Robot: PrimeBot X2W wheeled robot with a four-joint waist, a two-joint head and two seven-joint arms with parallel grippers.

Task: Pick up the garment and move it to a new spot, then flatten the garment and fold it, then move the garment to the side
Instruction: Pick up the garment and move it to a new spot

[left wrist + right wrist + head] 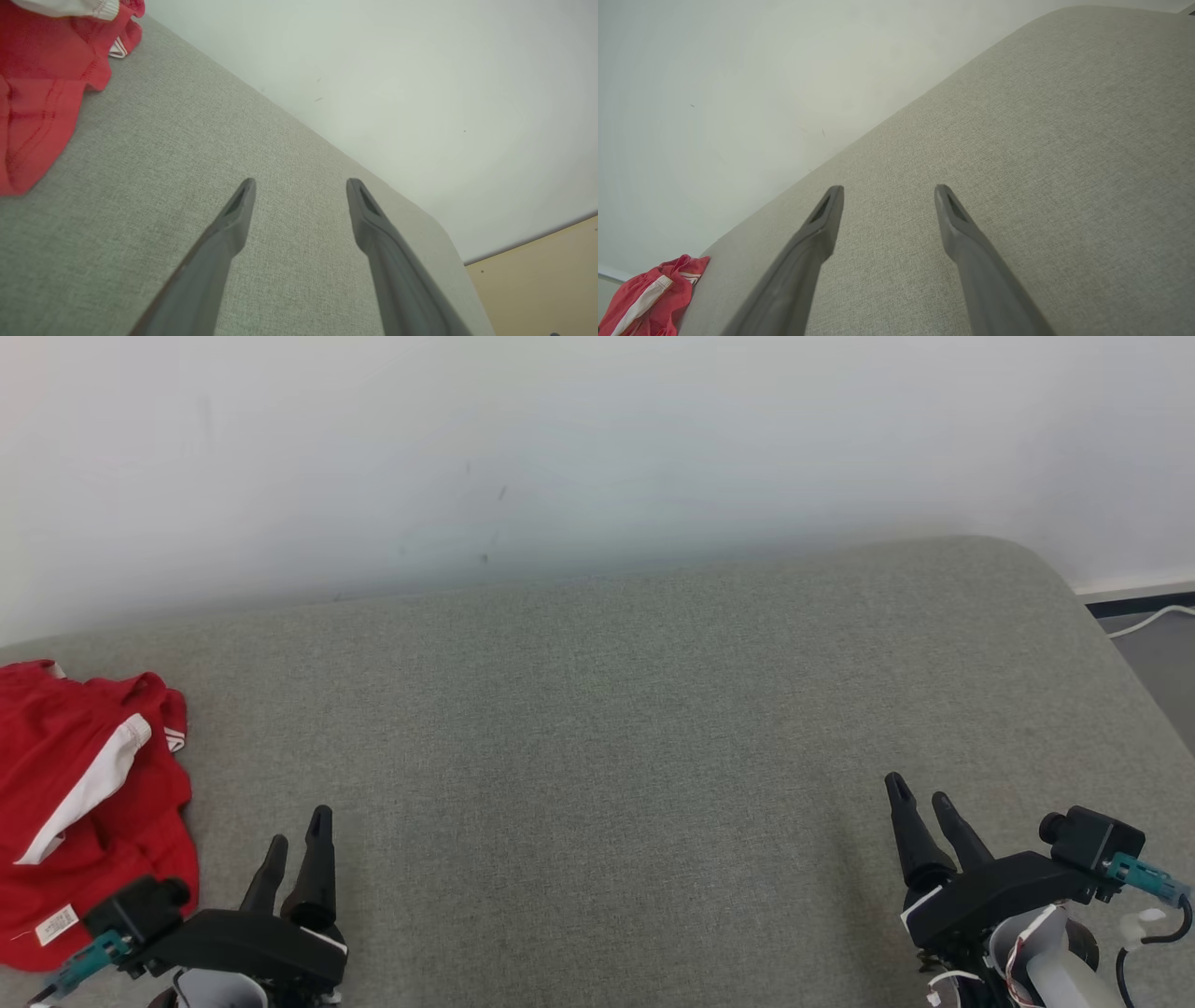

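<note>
The crumpled red garment with a white stripe (89, 803) lay at the left end of the grey fabric-covered surface (607, 709), just beside the left gripper (299, 828). That gripper and the right gripper (919, 790) stood wide open and empty. Risk: a shallow, single-layer pinch could let the bunched cloth slip free or drag off the edge.

White tag (56, 925) on garment (121, 821): print unreadable.
</note>
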